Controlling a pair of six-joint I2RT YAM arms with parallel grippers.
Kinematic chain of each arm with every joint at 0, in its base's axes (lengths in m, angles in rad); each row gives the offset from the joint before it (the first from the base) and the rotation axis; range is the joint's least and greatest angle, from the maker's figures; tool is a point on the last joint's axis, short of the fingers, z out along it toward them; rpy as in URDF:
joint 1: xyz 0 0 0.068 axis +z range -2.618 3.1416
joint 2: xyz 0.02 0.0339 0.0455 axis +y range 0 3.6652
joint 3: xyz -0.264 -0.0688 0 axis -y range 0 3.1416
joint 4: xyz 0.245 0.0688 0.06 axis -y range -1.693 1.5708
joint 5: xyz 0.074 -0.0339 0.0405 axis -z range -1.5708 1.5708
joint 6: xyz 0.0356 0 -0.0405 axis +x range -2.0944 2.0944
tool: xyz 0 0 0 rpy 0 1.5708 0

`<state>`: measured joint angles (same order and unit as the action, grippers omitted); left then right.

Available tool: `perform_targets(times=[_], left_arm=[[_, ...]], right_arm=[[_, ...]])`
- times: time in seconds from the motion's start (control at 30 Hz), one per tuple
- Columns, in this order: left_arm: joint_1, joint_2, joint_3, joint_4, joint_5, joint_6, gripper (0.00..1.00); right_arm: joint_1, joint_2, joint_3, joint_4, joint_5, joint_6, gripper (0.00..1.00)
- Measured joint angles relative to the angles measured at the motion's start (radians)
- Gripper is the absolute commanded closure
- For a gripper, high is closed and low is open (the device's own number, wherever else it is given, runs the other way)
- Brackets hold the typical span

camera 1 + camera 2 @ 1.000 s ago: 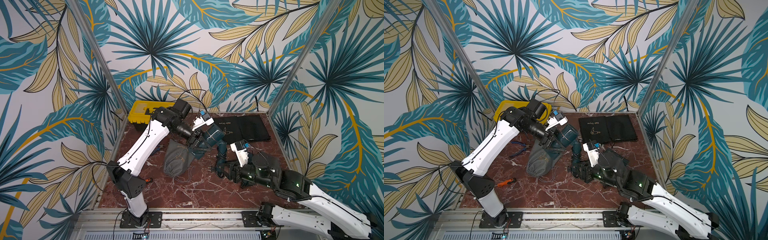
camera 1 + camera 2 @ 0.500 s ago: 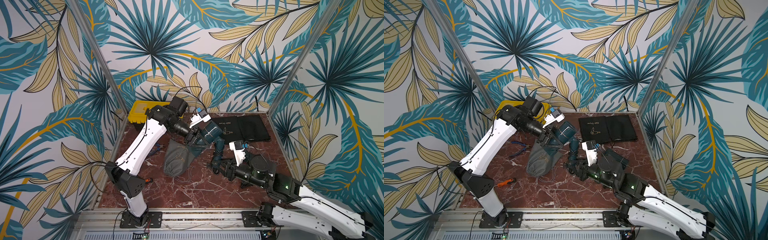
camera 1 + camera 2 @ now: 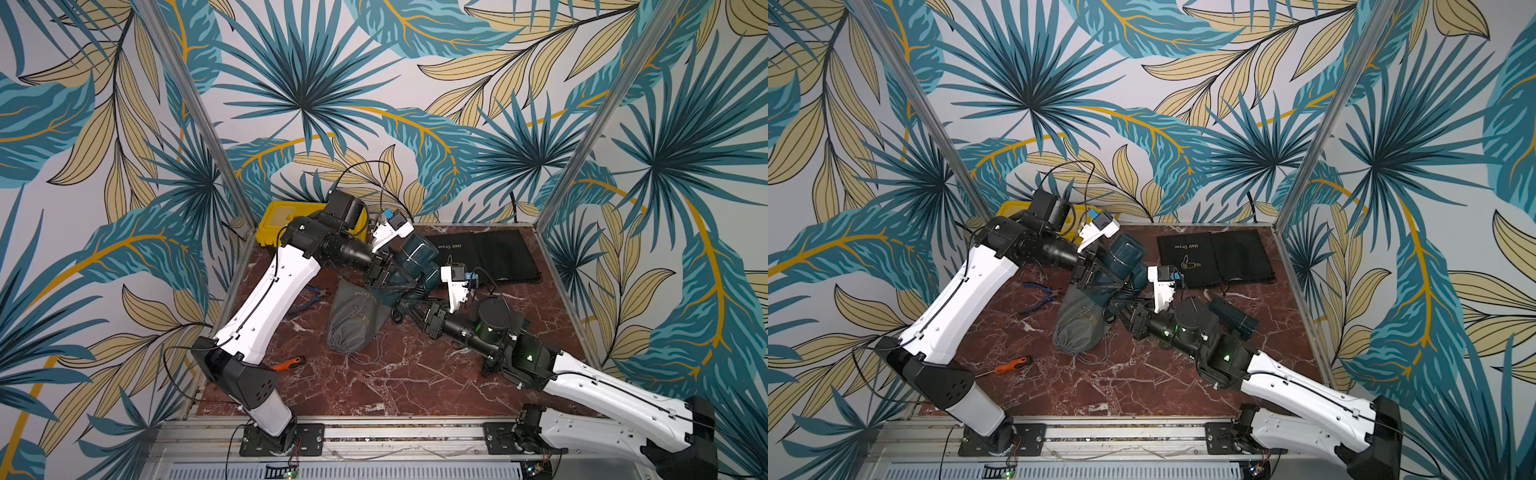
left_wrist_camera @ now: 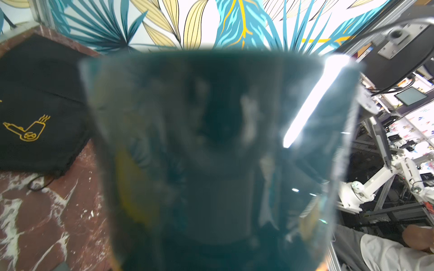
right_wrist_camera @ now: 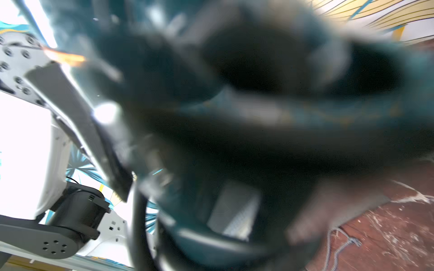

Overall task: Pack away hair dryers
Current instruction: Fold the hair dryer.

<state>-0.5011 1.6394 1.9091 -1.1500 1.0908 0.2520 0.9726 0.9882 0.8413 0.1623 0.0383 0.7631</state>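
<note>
Red marble tabletop [image 3: 374,386], leaf-print walls [image 3: 374,83]; left gripper [image 3: 392,279] clamps teal hair dryer [image 3: 417,253]; right gripper [image 3: 409,305] state unclear.

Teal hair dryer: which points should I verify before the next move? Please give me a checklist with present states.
1. Left gripper clamps teal hair dryer: ok.
2. Right gripper holds its handle: cannot tell, blurred.
3. Grey bag mouth open: cannot tell.
4. Black bags lie flat at the back: ok.
5. Pliers and screwdriver apart from dryer: ok.
</note>
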Motion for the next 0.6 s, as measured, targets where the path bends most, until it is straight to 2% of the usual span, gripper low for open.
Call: perform_targets(times=[0.2,0.23,0.3,0.37,0.6], left_arm=[[0.005,-0.002,-0.031,0.076,0.014,-0.056,1.0],[0.006,-0.002,-0.031,0.081,0.013,-0.06,1.0],[0.006,-0.002,-0.031,0.089,0.013,-0.062,1.0],[0.006,-0.001,-0.03,0.093,0.014,-0.062,1.0],[0.027,0.031,0.004,0.08,0.055,-0.127,1.0]], right_arm=[[-0.009,0.019,-0.012,0.05,0.01,0.035,1.0],[-0.009,0.02,-0.011,0.052,0.014,0.036,0.96],[-0.009,0.019,-0.011,0.048,0.022,0.033,0.78],[-0.009,0.018,0.001,0.022,0.033,0.027,0.65],[0.013,-0.037,0.015,-0.049,0.074,-0.033,0.46]])
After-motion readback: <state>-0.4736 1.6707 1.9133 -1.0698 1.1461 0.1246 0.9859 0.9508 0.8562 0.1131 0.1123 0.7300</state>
